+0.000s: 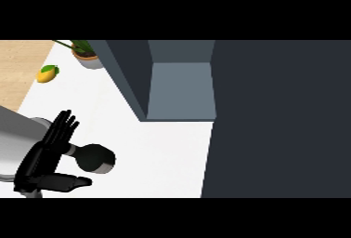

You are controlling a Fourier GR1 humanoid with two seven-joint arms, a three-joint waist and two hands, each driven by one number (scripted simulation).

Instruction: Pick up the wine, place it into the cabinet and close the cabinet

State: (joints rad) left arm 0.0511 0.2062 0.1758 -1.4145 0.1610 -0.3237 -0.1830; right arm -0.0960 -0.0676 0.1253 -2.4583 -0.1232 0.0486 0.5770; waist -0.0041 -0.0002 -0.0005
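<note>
Head view: left hand open at lower left, fingers straight and pointing up-view, thumb out toward the right; holding nothing. Wine just right of the palm, above the thumb, seen nearly end-on: dark rounded glossy body, grey neck toward the fingers, contact unclear. Long axis hard to judge, probably upright on white counter. Cabinet up-right, well apart, door open, grey matte interior. Right hand out of view, so left is nearer
</note>
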